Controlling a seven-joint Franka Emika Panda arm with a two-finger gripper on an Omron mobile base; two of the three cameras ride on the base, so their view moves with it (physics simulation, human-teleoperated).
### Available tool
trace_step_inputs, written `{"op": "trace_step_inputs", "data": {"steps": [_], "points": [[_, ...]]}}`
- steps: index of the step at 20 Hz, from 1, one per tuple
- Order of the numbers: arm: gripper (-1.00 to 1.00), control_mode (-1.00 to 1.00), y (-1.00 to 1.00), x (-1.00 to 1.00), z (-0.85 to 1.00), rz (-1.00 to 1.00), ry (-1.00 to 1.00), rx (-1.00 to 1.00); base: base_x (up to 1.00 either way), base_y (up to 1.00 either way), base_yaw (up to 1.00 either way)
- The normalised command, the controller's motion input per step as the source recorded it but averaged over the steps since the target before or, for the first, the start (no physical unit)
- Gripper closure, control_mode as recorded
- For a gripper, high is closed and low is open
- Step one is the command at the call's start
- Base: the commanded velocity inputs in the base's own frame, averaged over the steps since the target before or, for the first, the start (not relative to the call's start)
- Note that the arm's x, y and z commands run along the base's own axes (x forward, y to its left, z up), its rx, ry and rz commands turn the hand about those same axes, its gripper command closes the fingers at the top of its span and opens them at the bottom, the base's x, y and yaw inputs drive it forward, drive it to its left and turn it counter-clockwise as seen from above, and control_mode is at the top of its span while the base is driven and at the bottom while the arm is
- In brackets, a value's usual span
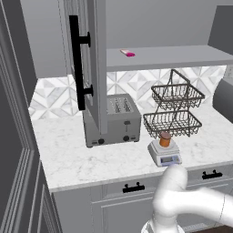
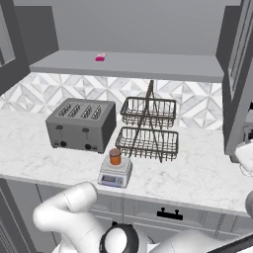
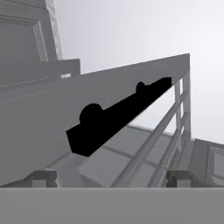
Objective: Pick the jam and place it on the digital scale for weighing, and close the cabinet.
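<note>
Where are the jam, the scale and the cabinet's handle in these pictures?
jam [image 1: 165, 139]: left base view, on the jar's orange body.
scale [image 2: 112, 179]: right base view, on its white front.
cabinet handle [image 1: 76, 63]: left base view, on the black vertical bar.

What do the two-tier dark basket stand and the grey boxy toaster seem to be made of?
Two-tier dark basket stand: thin metal wire, apparently; the open mesh lets the tiles show through. Grey boxy toaster: likely brushed metal, matte grey sides with dim sheen, dark knobs; painted plastic is possible in this render.
</note>
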Motion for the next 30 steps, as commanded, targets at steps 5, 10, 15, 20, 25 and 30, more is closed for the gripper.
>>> {"op": "trace_step_inputs", "data": {"steps": [5,10,15,20,25,30], "points": [[-1.0,-1.0,0.96,0.08,0.48,0.0,0.0,-0.09,0.0,0.0,0.0],[-1.0,-1.0,1.0,0.27,0.17,-0.02,0.03,-0.15,0.0,0.0,0.0],[-1.0,-1.0,1.0,0.6,0.06,-0.14,0.09,-0.19,0.0,0.0,0.0],[-1.0,-1.0,1.0,0.79,0.24,-0.19,0.07,-0.19,0.0,0.0,0.0],[-1.0,-1.0,0.76,0.87,0.11,-0.17,0.14,-0.16,0.0,0.0,0.0],[-1.0,-1.0,0.19,0.91,0.0,-0.04,0.11,-0.06,0.0,0.0,0.0]]}}
